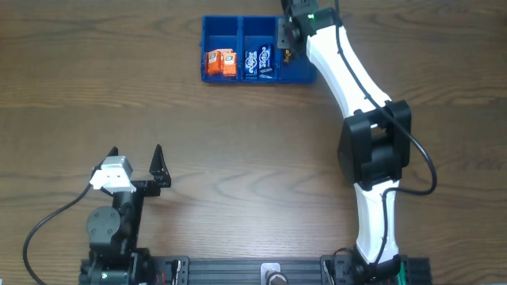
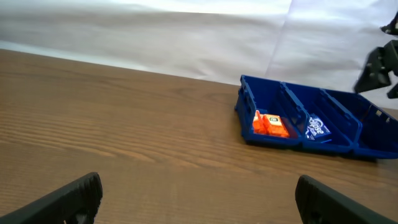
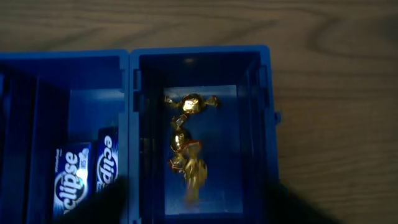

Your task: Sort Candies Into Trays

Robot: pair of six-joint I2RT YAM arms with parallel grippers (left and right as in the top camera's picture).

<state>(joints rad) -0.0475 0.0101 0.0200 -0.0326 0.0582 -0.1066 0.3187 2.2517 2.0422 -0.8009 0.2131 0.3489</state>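
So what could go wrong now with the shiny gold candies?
The right gripper hangs above the blue tray, over its end compartment, where gold-wrapped candies lie. If it came lower, it might bump a wall and shove the tray along the table. A candy nudged sideways might also hop the divider onto the blue gum packs next door.

The right arm [image 1: 348,71] hides the 3 o'clock compartment of the blue tray [image 1: 222,33] from above. In the right wrist view one gold candy [image 3: 194,177] is a blur. The top picture's edge cuts off part of the right gripper.
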